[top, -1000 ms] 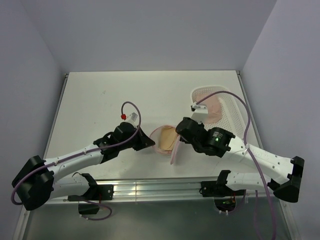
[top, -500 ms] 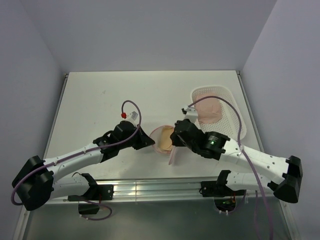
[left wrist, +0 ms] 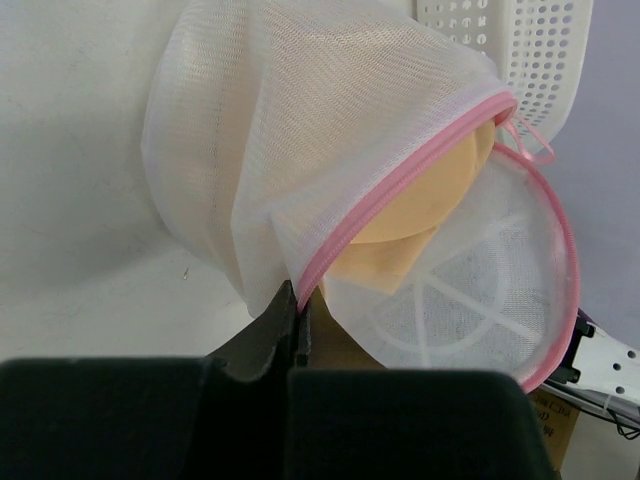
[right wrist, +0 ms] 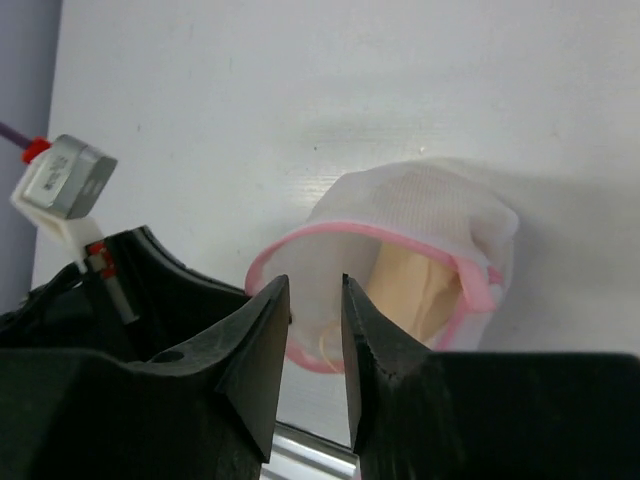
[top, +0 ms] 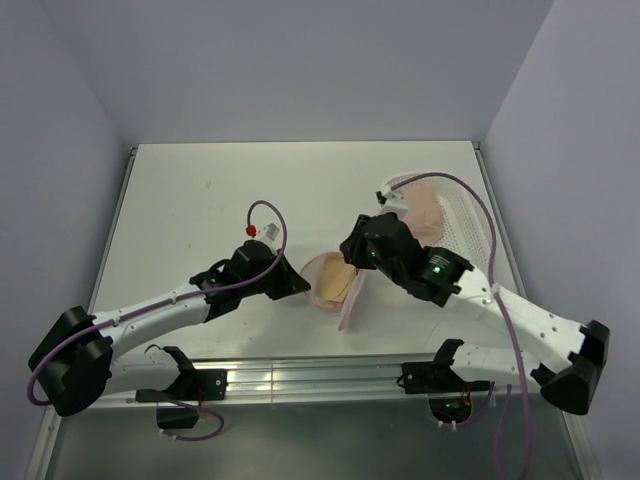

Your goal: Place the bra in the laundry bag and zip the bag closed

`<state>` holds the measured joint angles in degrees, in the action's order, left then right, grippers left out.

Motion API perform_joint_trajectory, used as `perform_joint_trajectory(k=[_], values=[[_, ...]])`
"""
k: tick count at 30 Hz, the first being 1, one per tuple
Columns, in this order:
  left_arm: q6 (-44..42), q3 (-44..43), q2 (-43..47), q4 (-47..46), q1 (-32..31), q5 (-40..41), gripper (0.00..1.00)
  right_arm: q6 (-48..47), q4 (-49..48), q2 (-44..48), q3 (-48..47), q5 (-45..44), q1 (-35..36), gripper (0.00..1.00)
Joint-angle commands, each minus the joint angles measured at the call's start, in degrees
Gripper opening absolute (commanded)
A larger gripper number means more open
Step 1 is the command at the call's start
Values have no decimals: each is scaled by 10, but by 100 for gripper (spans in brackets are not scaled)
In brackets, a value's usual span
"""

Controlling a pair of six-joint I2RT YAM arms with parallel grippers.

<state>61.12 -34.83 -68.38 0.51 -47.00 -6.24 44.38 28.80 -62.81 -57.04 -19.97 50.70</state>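
The laundry bag [top: 330, 280], white mesh with a pink zipper rim, lies at the table's front centre with its mouth open. The peach-tan bra [left wrist: 415, 215] sits inside it and shows through the opening, also in the right wrist view [right wrist: 420, 285]. My left gripper [left wrist: 298, 300] is shut on the bag's pink rim [left wrist: 400, 180] and holds that edge up. My right gripper [right wrist: 315, 295] is open and empty, raised above the bag's mouth [right wrist: 330, 300]. In the top view it sits just right of the bag [top: 355, 250].
A white perforated basket [top: 460, 225] stands at the right with a paler pink garment [top: 430, 210] in it. Its corner shows in the left wrist view [left wrist: 520, 50]. The bag's round flap [left wrist: 480, 300] lies open beside the mouth.
My right gripper has shifted slightly to the left and toward the back of the table. The left gripper has kept its hold on the rim.
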Motion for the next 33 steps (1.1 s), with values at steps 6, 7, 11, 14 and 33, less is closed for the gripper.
perform_joint_trajectory(k=[6, 7, 11, 14, 33], values=[[-8, -31, -3, -12, 2, -13, 0, 38, 116, 184, 68, -49, -8, 37], [-8, -32, 1, -10, 2, -12, 0, 47, 126, 216, 86, -48, -9, 35], [-11, -34, 4, -7, 2, -10, 0, 62, 147, 262, 121, -5, -9, 22], [-11, -35, 4, -7, 2, -11, 0, 67, 113, 270, 159, 47, -9, 15], [-32, -42, -10, -7, 2, -30, 0, 20, -160, -15, 103, 227, -56, 10]])
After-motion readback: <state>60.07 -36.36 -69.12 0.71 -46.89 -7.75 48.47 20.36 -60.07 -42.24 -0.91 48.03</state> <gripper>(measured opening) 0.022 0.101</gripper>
